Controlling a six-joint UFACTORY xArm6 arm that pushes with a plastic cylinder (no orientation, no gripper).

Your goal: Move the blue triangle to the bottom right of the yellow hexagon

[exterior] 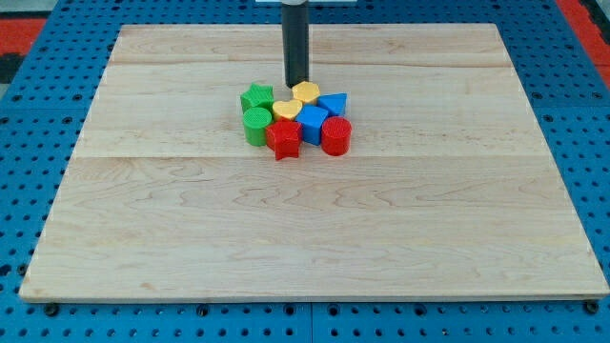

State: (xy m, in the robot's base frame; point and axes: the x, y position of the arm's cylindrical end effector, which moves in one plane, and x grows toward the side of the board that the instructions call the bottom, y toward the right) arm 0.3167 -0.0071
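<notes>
The blue triangle [334,103] sits at the right end of a tight cluster, touching the right side of the yellow hexagon [305,92]. My tip [296,83] is at the view's top edge of the cluster, just above and left of the yellow hexagon, close to it. A blue cube [312,124] lies below the hexagon and left of the triangle. A red cylinder [335,135] lies below the triangle.
The cluster also holds a yellow heart-like block [285,110], a green star [255,97], a green cylinder [256,125] and a red star [283,139]. The wooden board [315,229] lies on a blue pegboard [29,143].
</notes>
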